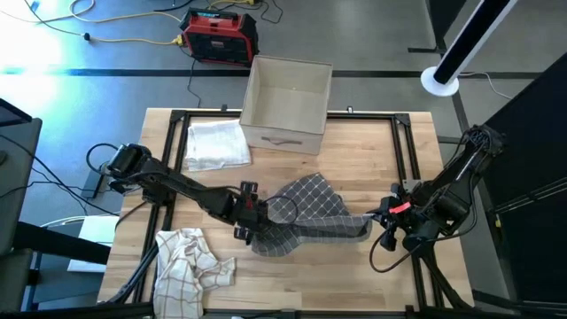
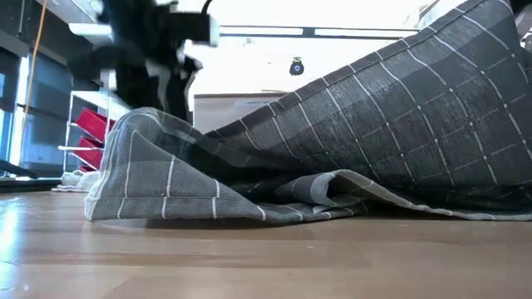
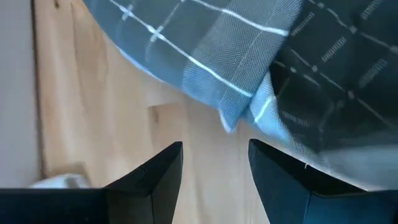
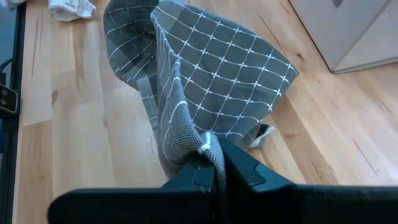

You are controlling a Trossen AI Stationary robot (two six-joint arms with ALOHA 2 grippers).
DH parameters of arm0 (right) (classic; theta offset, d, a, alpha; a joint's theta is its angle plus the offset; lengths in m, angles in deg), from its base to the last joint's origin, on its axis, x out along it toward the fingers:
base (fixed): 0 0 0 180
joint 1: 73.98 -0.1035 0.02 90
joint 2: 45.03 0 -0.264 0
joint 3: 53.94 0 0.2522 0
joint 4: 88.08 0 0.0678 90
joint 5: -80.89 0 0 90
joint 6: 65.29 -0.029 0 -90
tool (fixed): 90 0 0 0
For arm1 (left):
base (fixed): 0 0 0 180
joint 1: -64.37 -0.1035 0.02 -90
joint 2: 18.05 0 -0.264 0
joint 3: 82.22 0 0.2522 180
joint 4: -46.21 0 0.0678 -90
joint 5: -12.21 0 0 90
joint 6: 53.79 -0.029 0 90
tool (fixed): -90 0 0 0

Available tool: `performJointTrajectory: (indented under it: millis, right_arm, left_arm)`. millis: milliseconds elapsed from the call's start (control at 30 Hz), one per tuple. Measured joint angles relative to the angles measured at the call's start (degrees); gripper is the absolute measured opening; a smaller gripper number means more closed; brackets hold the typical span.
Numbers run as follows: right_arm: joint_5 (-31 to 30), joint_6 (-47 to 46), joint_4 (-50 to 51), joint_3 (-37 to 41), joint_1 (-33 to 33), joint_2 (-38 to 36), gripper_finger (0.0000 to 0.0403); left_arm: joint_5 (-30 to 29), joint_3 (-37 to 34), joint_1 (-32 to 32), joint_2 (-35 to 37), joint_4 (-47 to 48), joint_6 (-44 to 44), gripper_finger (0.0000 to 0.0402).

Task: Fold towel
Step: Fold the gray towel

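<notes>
A grey checked towel lies bunched at the table's middle, its left part on the wood and its right end rising toward my right gripper, which is shut on it. My left gripper stands open at the towel's left edge. In the left wrist view a folded corner of the towel lies just ahead of the gap between the fingers, with bare wood between them. My right gripper pinches a bunched, hemmed corner of the towel at its right end between its two fingers; several layers are gathered there. The fingers come level from the table's right side. The cloth runs from the fingers in a raised ridge, and the rest lies on the table.
An open cardboard box stands at the far middle, with a folded white towel to its left. A crumpled white cloth with brown checks lies at the near left. Bare wood shows near the front edge, right of the middle.
</notes>
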Motion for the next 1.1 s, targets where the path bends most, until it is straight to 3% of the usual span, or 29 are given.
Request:
performJointTrajectory:
  millis: [133, 233, 300, 467, 533, 733, 833, 967, 1100]
  right_arm:
    - [0.0, 0.0, 0.0, 0.0, 0.0, 0.0, 0.0]
    - [0.1, 0.3, 0.4, 0.0, 0.0, 0.0, 0.0]
    - [0.0, 0.9, 0.4, 0.0, 0.0, 0.0, 0.0]
    - [-0.1, 1.0, 0.4, 0.0, 0.0, 0.0, 0.0]
    - [-0.1, 0.9, 0.3, 0.0, 0.0, 0.0, 0.0]
    - [-0.2, 1.1, 0.2, 0.0, 0.0, 0.0, 0.0]
    - [-0.2, 1.7, 0.2, 0.0, 0.0, 0.0, 0.0]
    - [-0.2, 1.9, -0.1, 0.0, 0.0, 0.0, 0.0]
    - [-0.2, 1.9, -0.1, 0.0, 0.0, 0.0, 0.0]
  left_arm:
    - [1.3, -6.4, 1.7, 0.0, -12.8, 6.6, 0.0175]
    - [1.2, -7.7, 3.6, 0.0, -16.1, 9.6, 0.0175]
    - [-1.0, -7.4, 4.6, 0.0, -13.5, 10.7, 0.0175]
    - [-13.6, -3.1, 5.8, 1.8, 2.2, 16.2, 0.0175]
    - [-15.5, -1.5, 5.9, 2.8, 3.6, 17.3, 0.0175]
    - [-5.8, 0.3, 6.3, 4.7, -2.0, 15.2, 0.0161]
    - [-2.6, -0.6, 6.5, 4.7, -4.8, 16.1, 0.0118]
    - [3.1, -5.0, 7.1, 4.2, -15.1, 16.4, 0.0029]
    - [7.6, -10.8, 7.1, 4.2, -23.9, 19.3, 0.0013]
